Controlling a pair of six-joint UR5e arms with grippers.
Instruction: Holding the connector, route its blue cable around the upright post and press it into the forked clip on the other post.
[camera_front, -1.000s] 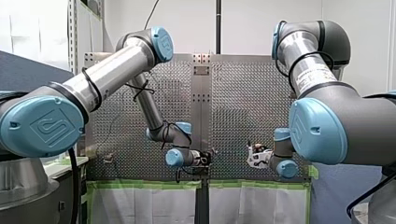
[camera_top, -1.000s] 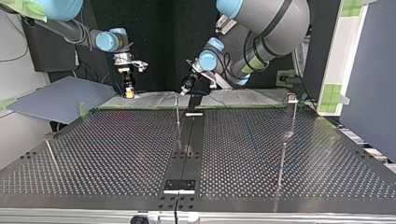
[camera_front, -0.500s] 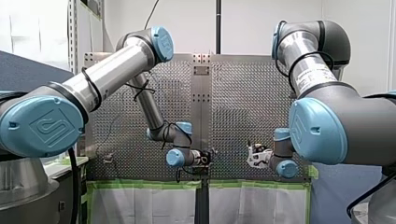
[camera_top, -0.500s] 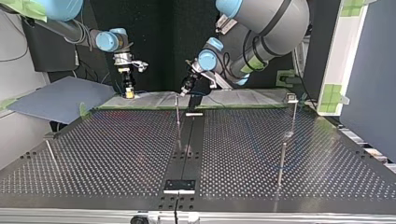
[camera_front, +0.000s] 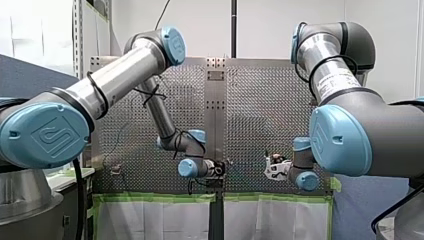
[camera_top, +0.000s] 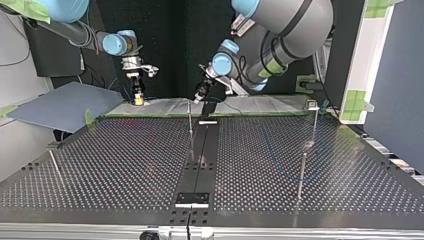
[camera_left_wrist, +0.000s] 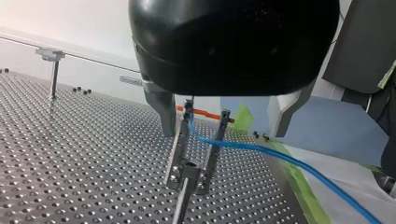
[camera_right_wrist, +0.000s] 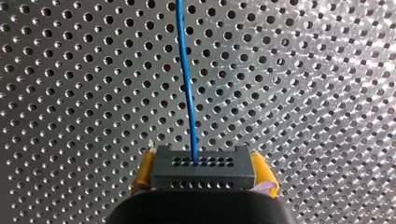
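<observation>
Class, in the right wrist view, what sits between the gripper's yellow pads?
A dark connector with two rows of holes, clamped by my right gripper; the blue cable leaves its front face. The gripper's body covers its rear.

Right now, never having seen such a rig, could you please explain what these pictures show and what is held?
These are two robot arms at a perforated metal table. The front view looks from behind the arms; the top view faces them across the table; each wrist view looks along one gripper. My right gripper, with yellow pads, holds a dark connector whose blue cable runs out over the table. My left gripper stands open astride a forked clip on a post; the cable crosses its prongs. Other thin posts stand on the table.
</observation>
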